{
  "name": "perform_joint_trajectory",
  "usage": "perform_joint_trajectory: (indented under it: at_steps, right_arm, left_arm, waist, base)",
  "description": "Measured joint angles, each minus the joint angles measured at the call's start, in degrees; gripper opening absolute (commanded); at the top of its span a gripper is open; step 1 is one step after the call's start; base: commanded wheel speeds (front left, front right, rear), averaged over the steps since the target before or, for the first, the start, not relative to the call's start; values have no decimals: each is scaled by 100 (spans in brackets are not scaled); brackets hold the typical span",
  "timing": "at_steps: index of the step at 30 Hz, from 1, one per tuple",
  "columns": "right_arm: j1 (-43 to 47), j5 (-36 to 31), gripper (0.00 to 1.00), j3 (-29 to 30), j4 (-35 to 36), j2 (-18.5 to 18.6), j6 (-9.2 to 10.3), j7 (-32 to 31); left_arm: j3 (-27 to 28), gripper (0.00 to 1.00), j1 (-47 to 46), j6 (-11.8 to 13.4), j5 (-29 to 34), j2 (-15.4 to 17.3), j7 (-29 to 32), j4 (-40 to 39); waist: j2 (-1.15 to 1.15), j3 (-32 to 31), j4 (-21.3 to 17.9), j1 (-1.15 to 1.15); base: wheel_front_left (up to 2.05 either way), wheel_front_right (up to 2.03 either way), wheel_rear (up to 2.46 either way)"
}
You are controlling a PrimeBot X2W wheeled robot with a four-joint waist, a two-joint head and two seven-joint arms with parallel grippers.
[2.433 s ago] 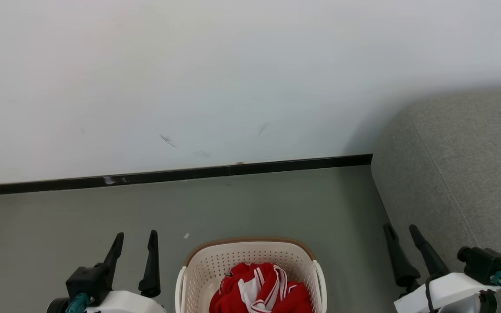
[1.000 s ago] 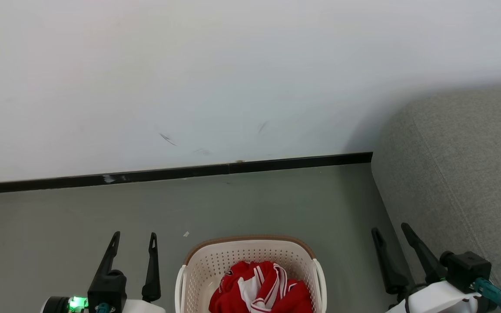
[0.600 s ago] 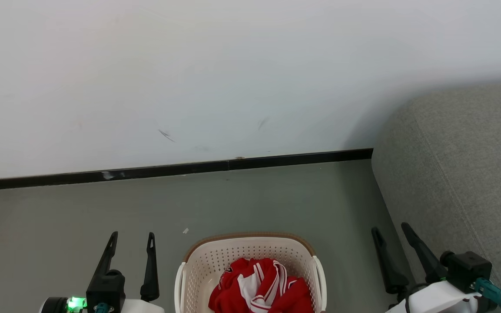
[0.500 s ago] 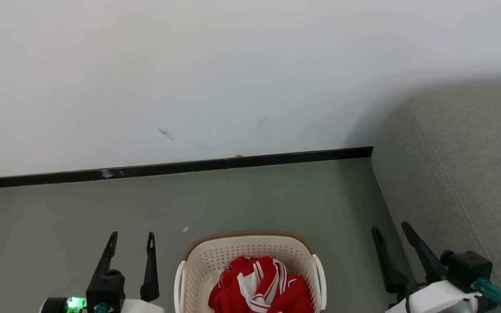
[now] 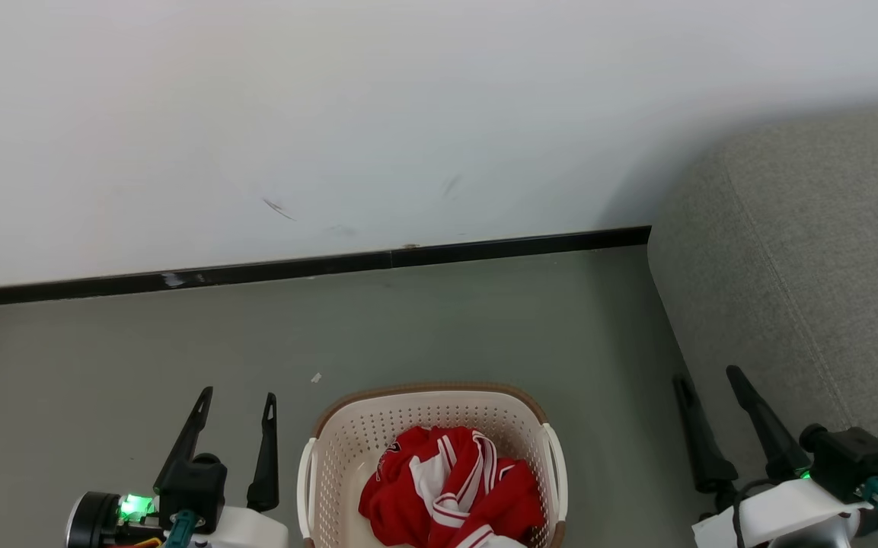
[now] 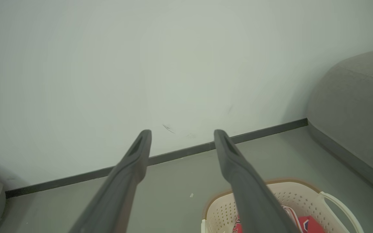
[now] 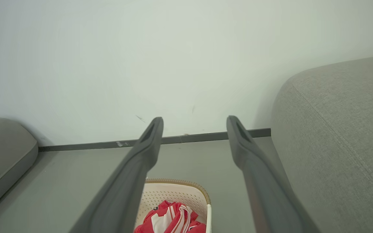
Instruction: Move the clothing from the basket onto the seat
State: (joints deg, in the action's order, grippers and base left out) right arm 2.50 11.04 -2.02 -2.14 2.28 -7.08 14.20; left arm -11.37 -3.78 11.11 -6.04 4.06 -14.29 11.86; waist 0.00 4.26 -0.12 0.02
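The clothing (image 5: 450, 487), a crumpled red jersey with white panels and striped trim, lies inside the basket (image 5: 347, 441), a cream perforated one with a brown rim, on the grey floor at the bottom centre of the head view. My left gripper (image 5: 238, 394) stands open to the left of the basket, nothing between its fingers. On the basket's right my right gripper (image 5: 710, 374) is open too, right beside the grey fabric seat (image 5: 804, 266). The wrist views show the basket (image 6: 302, 197) (image 7: 170, 191), the clothing (image 7: 170, 220) and the seat (image 7: 335, 136) past open fingers.
A white wall with a dark skirting board (image 5: 294, 266) runs behind the basket. Bare grey floor (image 5: 446, 327) lies between wall and basket. Another grey cushioned piece (image 7: 2, 158) sits at the left in the right wrist view.
The head camera has tilted downward, so wall, skirting and basket sit higher in the picture and more of the basket shows. Both grippers stay open beside the basket.
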Motion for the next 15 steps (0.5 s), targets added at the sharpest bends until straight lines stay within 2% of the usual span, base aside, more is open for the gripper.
perform_joint_trajectory:
  at_steps: [15]
  right_arm:
    - [70, 9, 100, 479, 394, -8, 0, 0]
  left_arm:
    - [-717, 100, -761, -501, 368, 13, 11, 639]
  waist:
    - [0, 599, -196, 0]
  base:
    - [0, 0, 0]
